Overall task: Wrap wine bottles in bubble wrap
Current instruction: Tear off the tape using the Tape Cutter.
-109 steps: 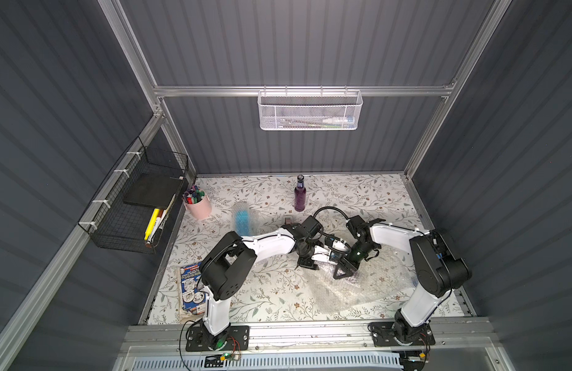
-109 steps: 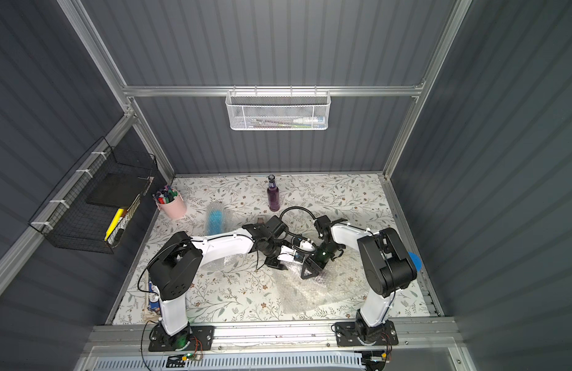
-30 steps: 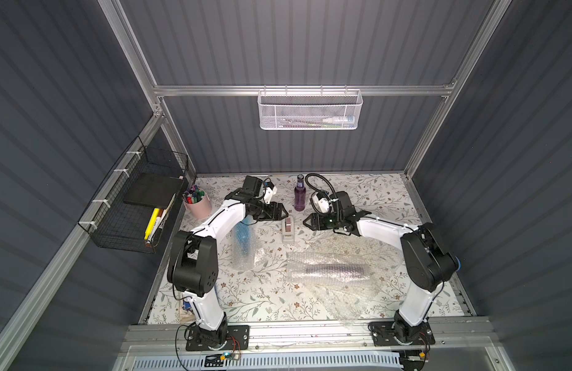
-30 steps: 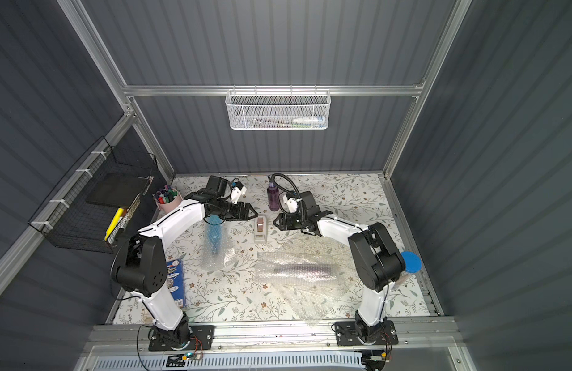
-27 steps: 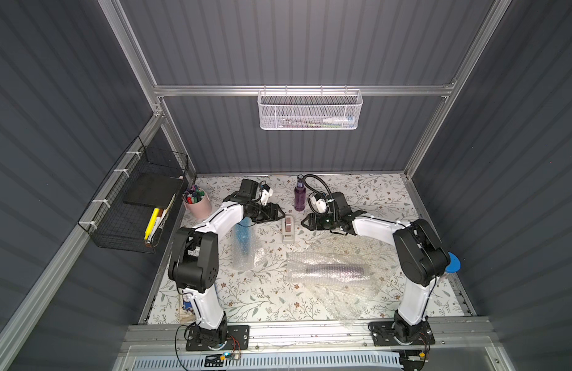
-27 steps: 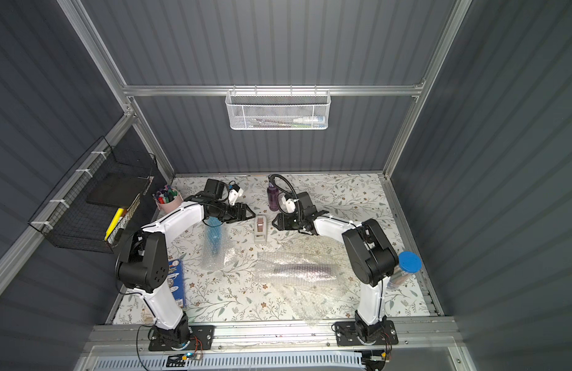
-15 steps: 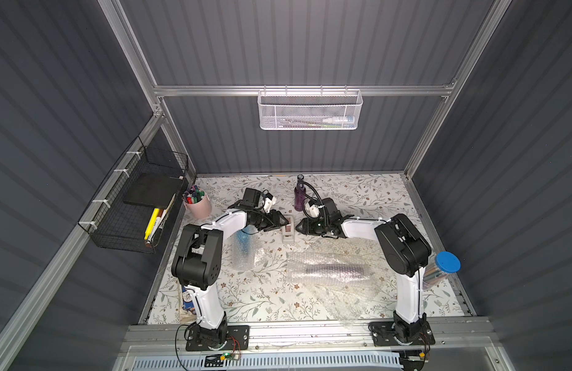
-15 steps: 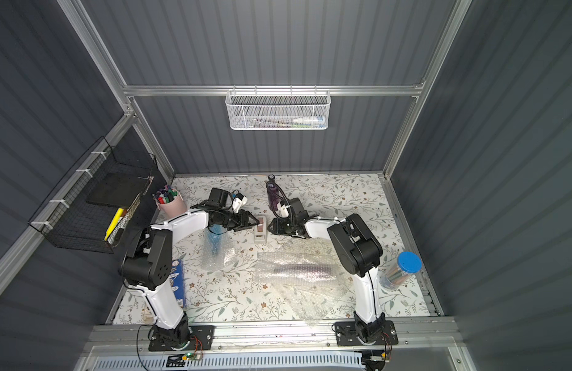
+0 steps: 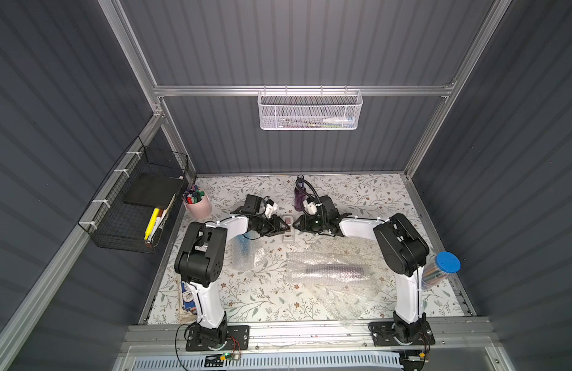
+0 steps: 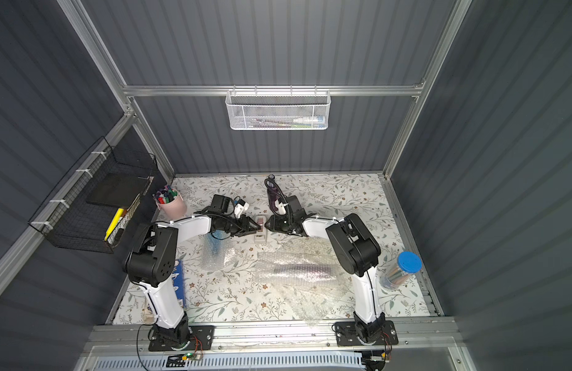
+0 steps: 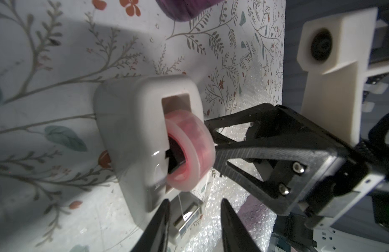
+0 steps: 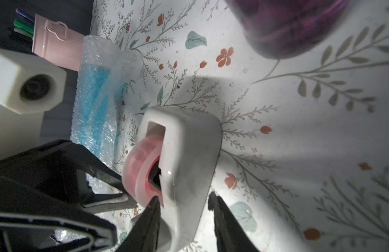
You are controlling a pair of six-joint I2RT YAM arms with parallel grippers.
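Two of the three look done, with one to go. The blue bottle [image 9: 242, 252] lies on the left of the tabletop [image 9: 246, 302], its colour showing pale through a crinkly roll of bubble wrap [image 9: 257, 257]. A dark purple bottle [image 9: 334, 271] lies crosswise right of the middle, rolled in a bigger sheet [image 9: 342, 300] whose loose edge spills toward the near side. I see no tape on that roll, so I'd judge it unsecured and liable to spring open. The third bottle [image 9: 298, 200], also dark purple with a dark cap, stands upright and bare at the far side, not yet wrapped.

Just nearer than it, mid-tabletop, sits a white tape dispenser [image 9: 287, 232] holding a pink roll [image 11: 189, 152]. Both arms meet there from either side. The left claw [image 11: 194, 209] is part spread, its fingers on either side of the dispenser's cutter end [image 11: 187, 215] with a gap showing. The right claw [image 12: 184, 205] is at the dispenser's right side with its fingers close to it. Whether it is truly pinching, I can't tell.
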